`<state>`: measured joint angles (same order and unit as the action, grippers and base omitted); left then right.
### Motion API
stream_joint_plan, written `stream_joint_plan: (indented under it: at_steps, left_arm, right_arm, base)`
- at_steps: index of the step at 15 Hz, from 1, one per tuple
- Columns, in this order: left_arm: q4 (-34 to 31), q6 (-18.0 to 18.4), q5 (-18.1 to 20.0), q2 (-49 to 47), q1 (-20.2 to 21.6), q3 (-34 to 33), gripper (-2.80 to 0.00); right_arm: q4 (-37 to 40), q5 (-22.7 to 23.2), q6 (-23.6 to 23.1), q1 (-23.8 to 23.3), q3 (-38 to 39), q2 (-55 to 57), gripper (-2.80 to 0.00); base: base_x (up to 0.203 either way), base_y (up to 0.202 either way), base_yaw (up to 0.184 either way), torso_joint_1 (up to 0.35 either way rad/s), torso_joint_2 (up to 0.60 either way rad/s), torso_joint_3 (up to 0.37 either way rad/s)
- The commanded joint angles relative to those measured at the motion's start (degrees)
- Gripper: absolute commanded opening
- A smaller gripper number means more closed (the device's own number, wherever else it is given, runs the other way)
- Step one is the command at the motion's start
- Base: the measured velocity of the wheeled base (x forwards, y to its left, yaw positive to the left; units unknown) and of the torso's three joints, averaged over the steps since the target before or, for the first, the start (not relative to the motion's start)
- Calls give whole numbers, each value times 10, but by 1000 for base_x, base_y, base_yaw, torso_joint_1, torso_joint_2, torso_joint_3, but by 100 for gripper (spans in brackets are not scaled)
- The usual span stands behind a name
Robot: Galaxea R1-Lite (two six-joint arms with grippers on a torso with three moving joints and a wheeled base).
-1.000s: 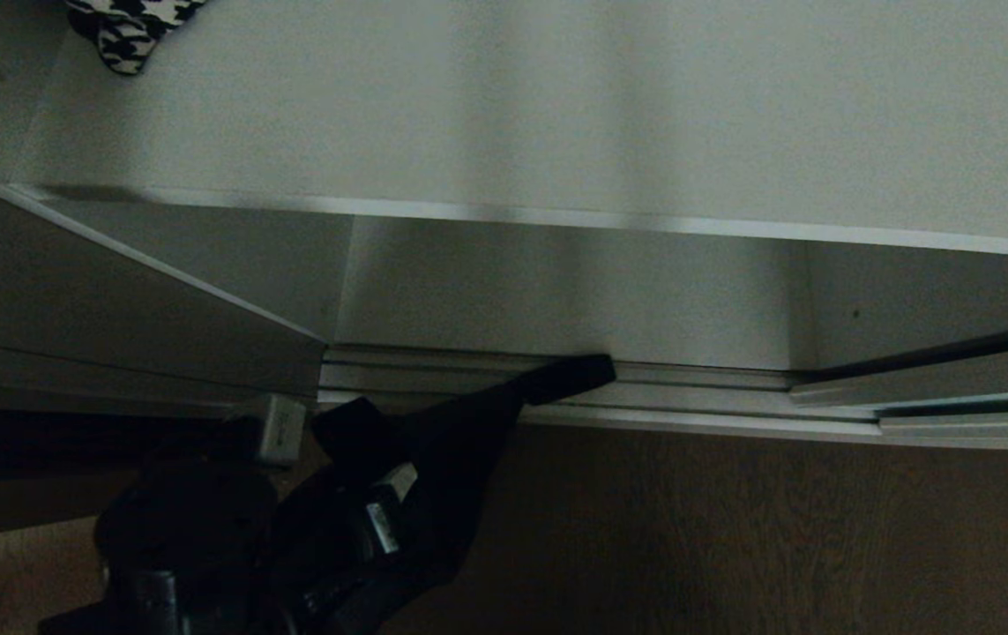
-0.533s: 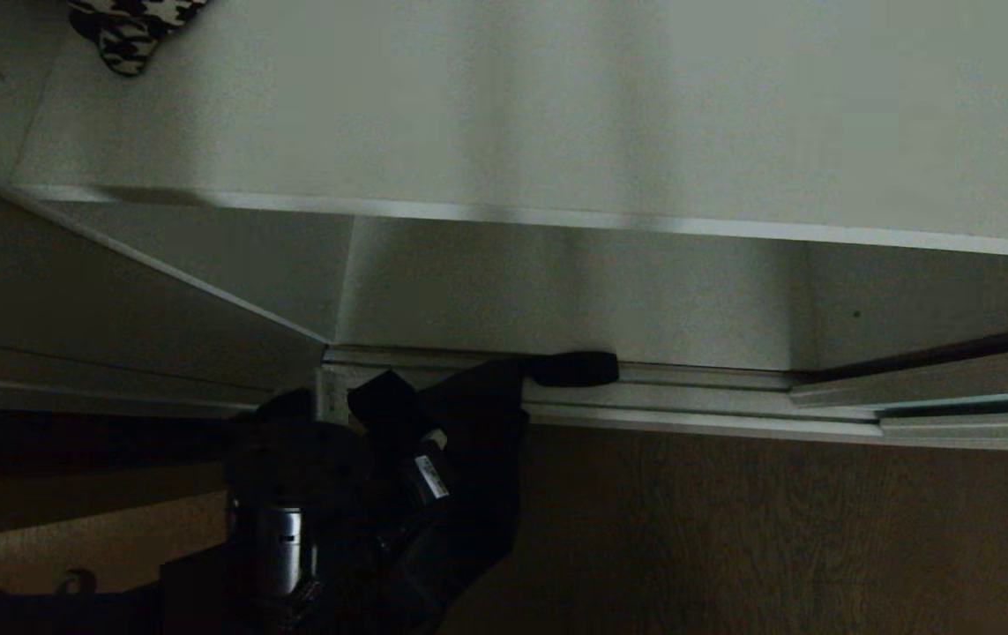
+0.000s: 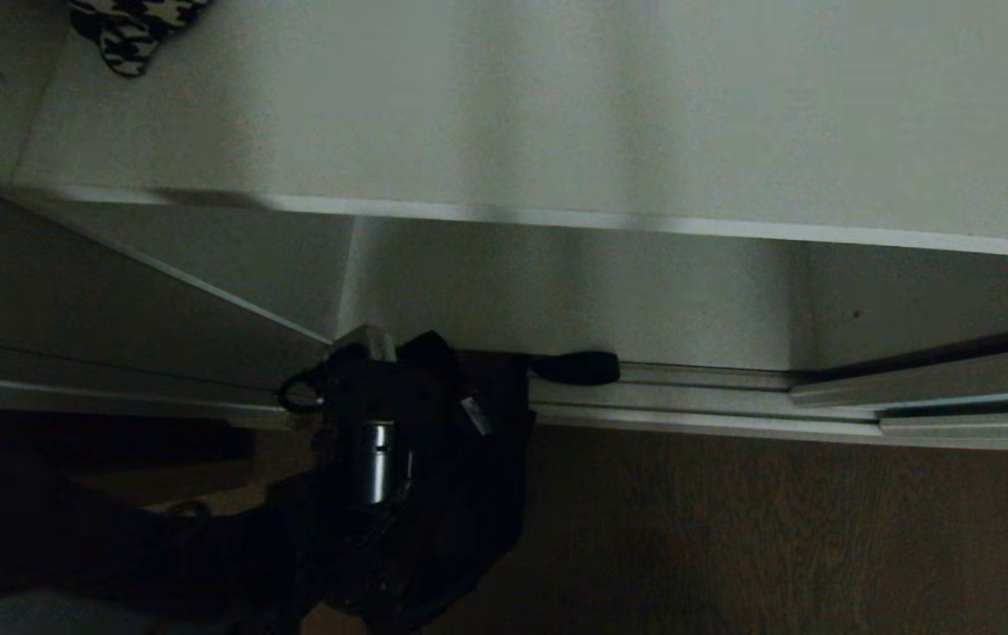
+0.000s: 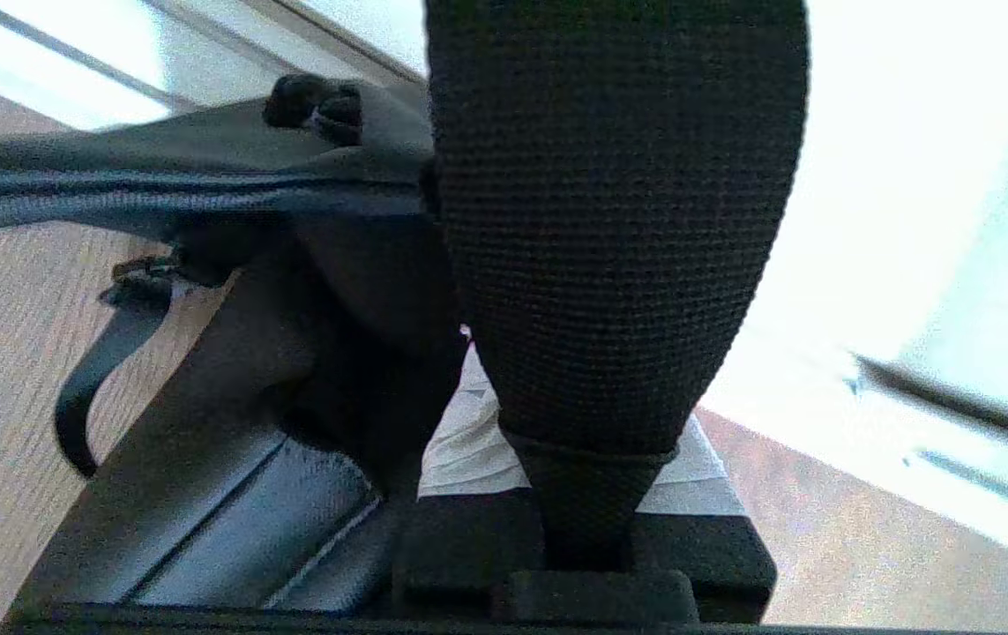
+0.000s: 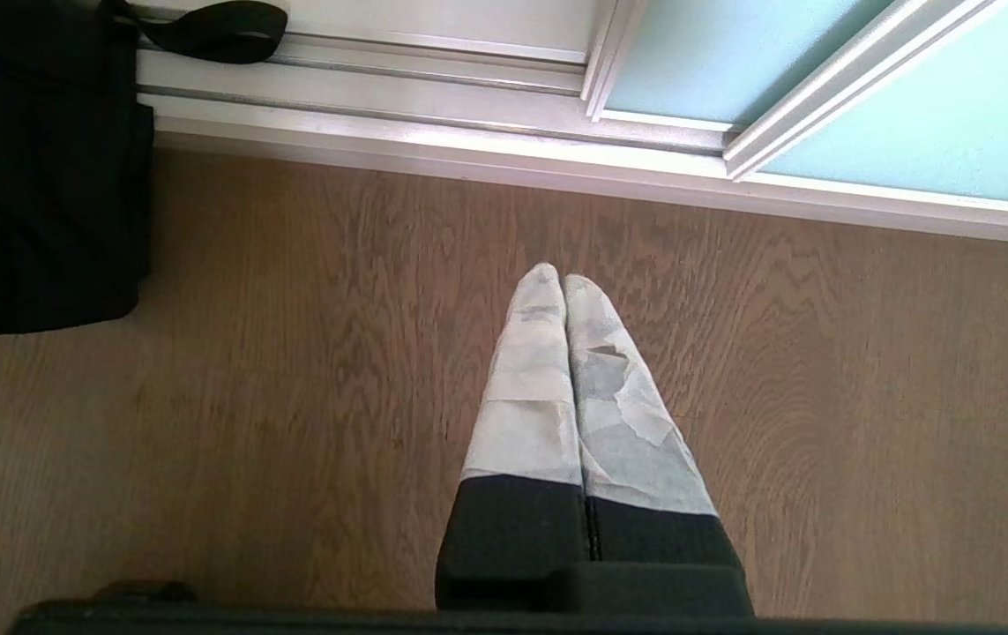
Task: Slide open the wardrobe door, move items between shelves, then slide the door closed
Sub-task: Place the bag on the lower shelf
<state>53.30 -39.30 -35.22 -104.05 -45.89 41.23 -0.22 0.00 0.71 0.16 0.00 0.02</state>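
Note:
My left gripper (image 4: 587,423) is shut on the black webbing strap (image 4: 609,220) of a black bag (image 3: 442,467). The strap passes between its white-taped fingers (image 4: 468,441). In the head view the bag hangs at the wardrobe's floor track (image 3: 715,401), below the wide white shelf (image 3: 504,106). A loop of the strap (image 3: 578,368) lies on the track. The sliding wardrobe door (image 5: 927,132), aqua glass in a silver frame, stands to the right. My right gripper (image 5: 563,278) hangs shut and empty over the wooden floor.
A black-and-white houndstooth cloth (image 3: 129,31) lies at the shelf's far left corner. A slanted white panel (image 3: 115,300) closes the left side. The wooden floor (image 3: 777,529) runs in front of the track. The bag (image 5: 36,176) also shows in the right wrist view.
My left arm has carried the bag to the right, toward the wardrobe opening. The strap loop on the track has barely moved. The right arm is still.

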Motion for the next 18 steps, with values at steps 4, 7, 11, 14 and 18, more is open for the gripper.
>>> stream_joint_plan:
  at_steps: [4, 7, 11, 14, 18]
  left_arm:
    - [-3, -21, 7, -120, 76, 118, -280]
    - [-6, -18, 13, -131, 79, 172, -280]
    - [-33, -11, 12, -152, 83, 270, -280]
    - [-43, -1, 12, -210, 102, 349, -280]
    - [-44, 43, 13, -260, 125, 476, -280]
  right_arm:
    - [0, 0, 0, 0, 0, -1, -280]
    - [0, 0, 0, 0, 0, -1, -280]
    - [0, 0, -1, 0, 0, -1, -280]
    - [0, 0, 0, 0, 0, -1, -280]
    - [0, 0, 0, 0, 0, -1, -280]
  base:
    - [0, 0, 0, 0, 0, 0]
    - [0, 0, 0, 0, 0, 0]
    - [0, 0, 0, 0, 0, 0]
    - [0, 0, 0, 0, 0, 0]
    - [0, 0, 0, 0, 0, 0]
